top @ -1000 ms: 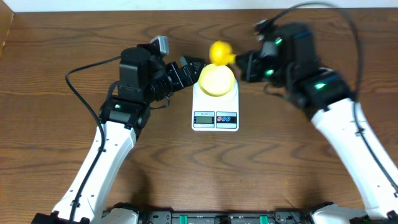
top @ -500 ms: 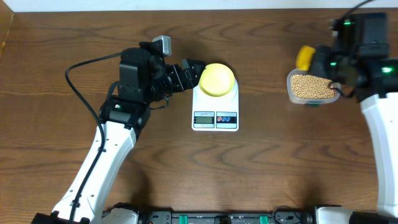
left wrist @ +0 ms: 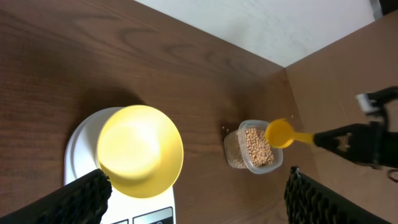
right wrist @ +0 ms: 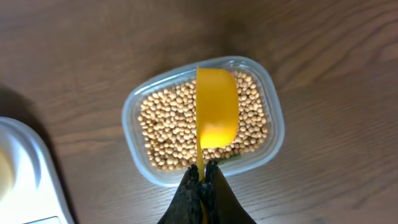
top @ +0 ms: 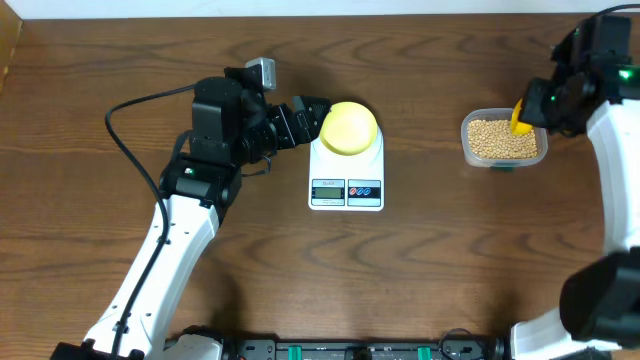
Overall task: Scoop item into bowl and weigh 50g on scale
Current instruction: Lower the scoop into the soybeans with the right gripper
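This looks like a robotics lab: a left arm (top: 170, 240) and a right arm (top: 612, 180) rise from a black rail (top: 350, 351) along the near edge of a wood-grain table (top: 420, 280). A cable (top: 122, 150) trails loose, and a bare pale wall (left wrist: 280, 25) stands beyond the far edge.

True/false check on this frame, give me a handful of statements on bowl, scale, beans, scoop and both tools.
1. The bowl sits on the scale. True.
2. The bowl already has beans in it. False: in the left wrist view its inside is bare yellow; the beans are all in the clear tub.
3. The right tool holds the scoop over the tub. True.
4. The left tool is shut on the bowl. False: its fingers are spread wide, and it sits beside the bowl.
5. The tub stands on the scale. False: it stands on the table, apart from the scale.
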`<control>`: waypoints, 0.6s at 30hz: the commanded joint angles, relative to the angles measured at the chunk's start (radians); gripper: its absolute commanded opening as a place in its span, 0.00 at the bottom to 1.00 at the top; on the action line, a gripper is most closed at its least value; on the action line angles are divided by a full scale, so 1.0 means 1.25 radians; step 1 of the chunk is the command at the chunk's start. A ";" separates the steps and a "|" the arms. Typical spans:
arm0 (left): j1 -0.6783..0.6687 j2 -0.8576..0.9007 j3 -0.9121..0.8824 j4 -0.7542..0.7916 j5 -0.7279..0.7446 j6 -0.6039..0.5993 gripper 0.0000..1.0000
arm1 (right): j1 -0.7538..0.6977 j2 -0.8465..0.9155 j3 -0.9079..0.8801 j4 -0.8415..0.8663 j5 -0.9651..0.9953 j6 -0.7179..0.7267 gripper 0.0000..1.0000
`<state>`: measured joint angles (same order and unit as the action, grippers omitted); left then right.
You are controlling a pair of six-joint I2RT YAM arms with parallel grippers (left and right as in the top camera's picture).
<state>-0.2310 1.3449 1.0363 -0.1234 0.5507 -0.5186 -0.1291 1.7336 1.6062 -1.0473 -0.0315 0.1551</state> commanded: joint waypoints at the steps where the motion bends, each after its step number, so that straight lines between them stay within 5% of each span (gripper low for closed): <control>1: -0.001 -0.003 -0.002 -0.002 -0.002 0.017 0.90 | -0.002 0.032 0.013 -0.004 0.003 -0.043 0.01; 18: -0.001 -0.003 -0.002 -0.020 -0.002 0.017 0.90 | -0.002 0.133 0.013 0.006 0.015 -0.131 0.01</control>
<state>-0.2310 1.3449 1.0363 -0.1497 0.5507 -0.5186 -0.1291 1.8595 1.6196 -1.0504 -0.0360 0.0154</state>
